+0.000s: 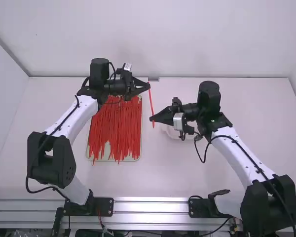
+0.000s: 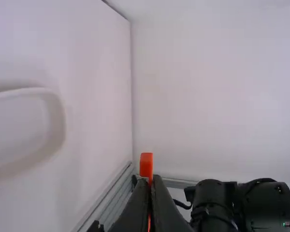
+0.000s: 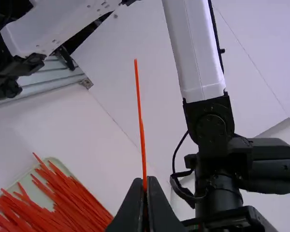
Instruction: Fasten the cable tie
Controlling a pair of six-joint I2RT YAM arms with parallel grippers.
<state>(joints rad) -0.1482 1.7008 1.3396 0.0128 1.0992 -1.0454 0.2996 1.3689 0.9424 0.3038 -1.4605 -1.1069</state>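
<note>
Cable tie (image 1: pixel 151 106) is held in the air beside the pile of spare ties (image 1: pixel 116 126). From above it reads as one straight strip: no loop, tail not threaded. Judged early. Left gripper (image 1: pixel 148 87) is clamped on the head end, right gripper (image 1: pixel 152 119) on the thin strip lower down.

High overview; wrists apparently share tie (image 3: pixel 140 121).
</note>
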